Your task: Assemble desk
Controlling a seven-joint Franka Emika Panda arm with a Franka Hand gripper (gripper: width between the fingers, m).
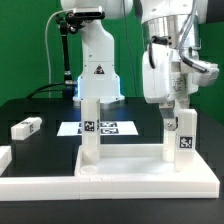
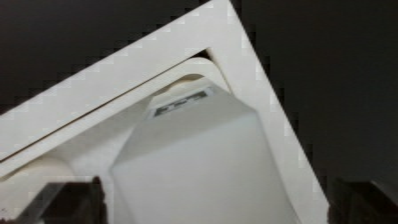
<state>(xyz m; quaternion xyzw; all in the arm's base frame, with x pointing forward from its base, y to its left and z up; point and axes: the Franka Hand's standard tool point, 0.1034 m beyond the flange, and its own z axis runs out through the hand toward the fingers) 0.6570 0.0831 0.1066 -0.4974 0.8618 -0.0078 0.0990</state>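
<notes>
Nearest, the desk top (image 1: 130, 182) lies on the table (image 1: 40, 150), with an upright leg (image 1: 90, 135) at its exterior-view left end and a second leg (image 1: 181, 150) at its right. The gripper (image 1: 175, 115) sets its jaws astride that second leg's top; they are opening, clear of the leg. Beyond the desk top lie a loose leg (image 1: 27, 127) and the marker board (image 1: 110, 127).

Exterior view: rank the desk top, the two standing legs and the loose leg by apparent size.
1. Wide flat white plastic desk top.
2. Upright square white leg on the exterior view's left and upright leg on its right: alike.
3. Loose white leg lying flat; farther back, so unsure.
</notes>
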